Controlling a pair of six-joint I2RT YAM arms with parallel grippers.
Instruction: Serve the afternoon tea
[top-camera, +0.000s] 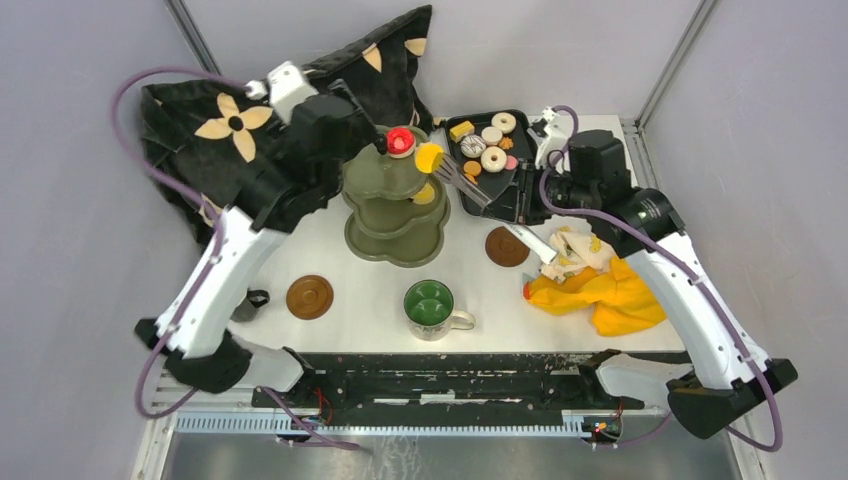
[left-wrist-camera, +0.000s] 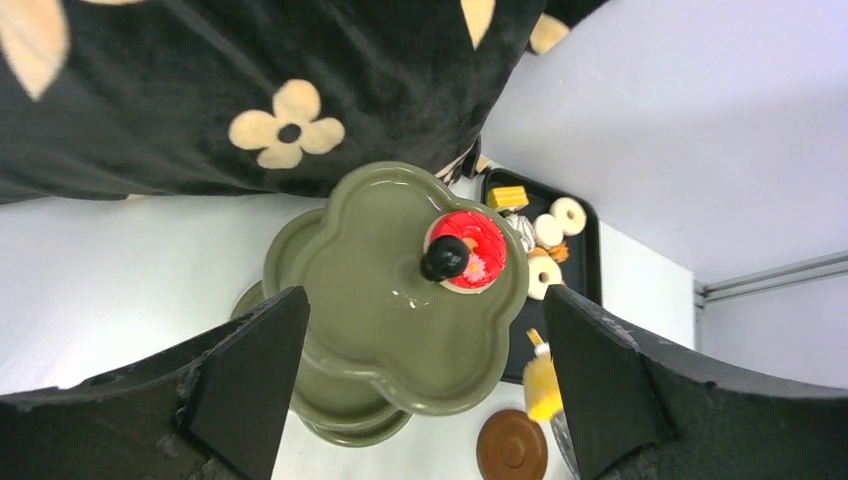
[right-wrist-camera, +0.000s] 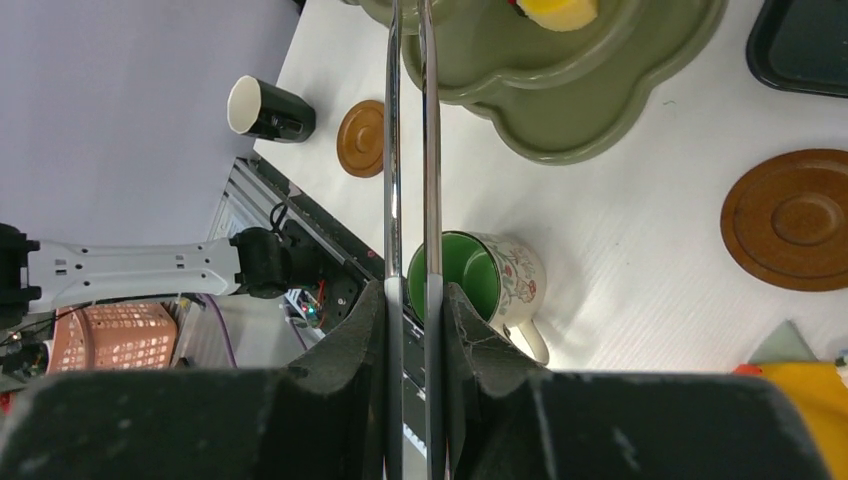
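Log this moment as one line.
left fingers open over stand | right fingers shut on tongs, tips at yellow pastry beside stand | red pastry on top tier

A robotics lab test cell is indicated: the white table (top-camera: 360, 300) is enclosed by plain grey panels (top-camera: 60, 150) on aluminium framing (top-camera: 680, 55), and exposed wiring (top-camera: 320, 405) is seen at the table's near edge.

Left arm (top-camera: 215, 268) and right arm (top-camera: 690, 290) in glossy white shells with black joint housings, thin purple cables (top-camera: 114, 102) looping alongside each, chunky black bases (top-camera: 212, 366), matte black wedge-shaped fingers (left-wrist-camera: 250, 390) on the left gripper (left-wrist-camera: 422, 305), edges scuffed grey
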